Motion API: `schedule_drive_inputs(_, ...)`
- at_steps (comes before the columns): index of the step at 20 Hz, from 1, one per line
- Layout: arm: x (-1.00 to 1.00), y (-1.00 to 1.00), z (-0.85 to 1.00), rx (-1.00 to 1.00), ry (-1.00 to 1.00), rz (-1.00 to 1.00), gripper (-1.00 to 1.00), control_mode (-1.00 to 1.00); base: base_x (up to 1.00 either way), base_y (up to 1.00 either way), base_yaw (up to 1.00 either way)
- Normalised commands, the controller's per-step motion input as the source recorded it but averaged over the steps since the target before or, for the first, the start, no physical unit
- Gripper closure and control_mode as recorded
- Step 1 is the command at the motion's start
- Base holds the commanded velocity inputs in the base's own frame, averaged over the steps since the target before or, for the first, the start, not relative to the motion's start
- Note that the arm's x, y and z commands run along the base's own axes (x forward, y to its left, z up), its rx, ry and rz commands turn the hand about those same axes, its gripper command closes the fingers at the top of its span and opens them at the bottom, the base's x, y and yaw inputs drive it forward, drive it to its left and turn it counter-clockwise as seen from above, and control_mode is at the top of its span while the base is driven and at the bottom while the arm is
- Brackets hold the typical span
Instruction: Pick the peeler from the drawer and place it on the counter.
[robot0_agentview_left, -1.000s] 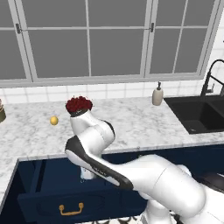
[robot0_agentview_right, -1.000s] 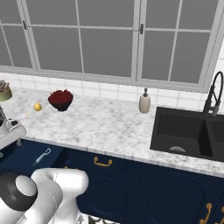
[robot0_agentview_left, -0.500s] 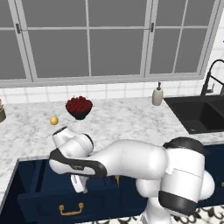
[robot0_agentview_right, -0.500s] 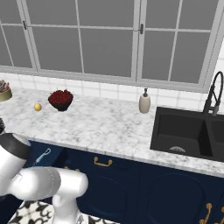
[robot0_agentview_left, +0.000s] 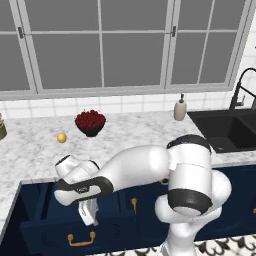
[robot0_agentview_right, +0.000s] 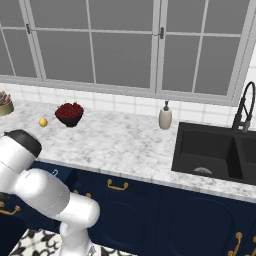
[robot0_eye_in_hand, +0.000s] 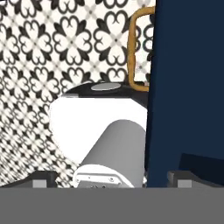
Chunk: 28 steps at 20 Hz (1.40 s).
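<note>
Peeler: a small pale loop in the open drawer, visible in the right base view beside the arm. End effector hangs over the drawer front; fingers spread apart, empty. Lemon and bowl sit on the counter.

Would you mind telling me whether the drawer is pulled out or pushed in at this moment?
Pulled out. The left base view shows the drawer projecting out from under the counter, its navy interior exposed.

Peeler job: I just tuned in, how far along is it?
Done: the drawer stands open. In hand: nothing; the gripper is open, low by the drawer front. Left: grasp the peeler, lying in the drawer, and set it on the counter.
</note>
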Motion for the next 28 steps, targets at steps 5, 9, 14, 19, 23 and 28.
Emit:
schedule_drive_inputs(5, 0.34, 0.00, -0.29, 0.00, -0.10, 0.04, -1.00, -1.00, 0.00, 0.00, 0.00)
schedule_drive_inputs(9, 0.45, 0.00, -0.38, 0.00, -0.09, 0.06, -1.00, -1.00, 0.00, 0.00, 0.00)
schedule_drive_inputs(14, 0.30, 0.00, -0.35, 0.00, -0.01, 0.09, -1.00, -1.00, 0.00, 0.00, 0.00)
schedule_drive_inputs(19, -0.60, 0.00, -0.13, 0.00, 0.03, 0.12, -1.00, -1.00, 0.00, 0.00, 0.00)
schedule_drive_inputs(23, -1.00, 0.08, -0.01, -0.01, 0.00, 0.25, -1.00, -1.00, 0.00, 0.00, 0.00)
schedule_drive_inputs(28, -1.00, 0.22, 0.00, -0.02, -0.06, 0.29, -1.00, -1.00, 0.00, 0.00, 0.00)
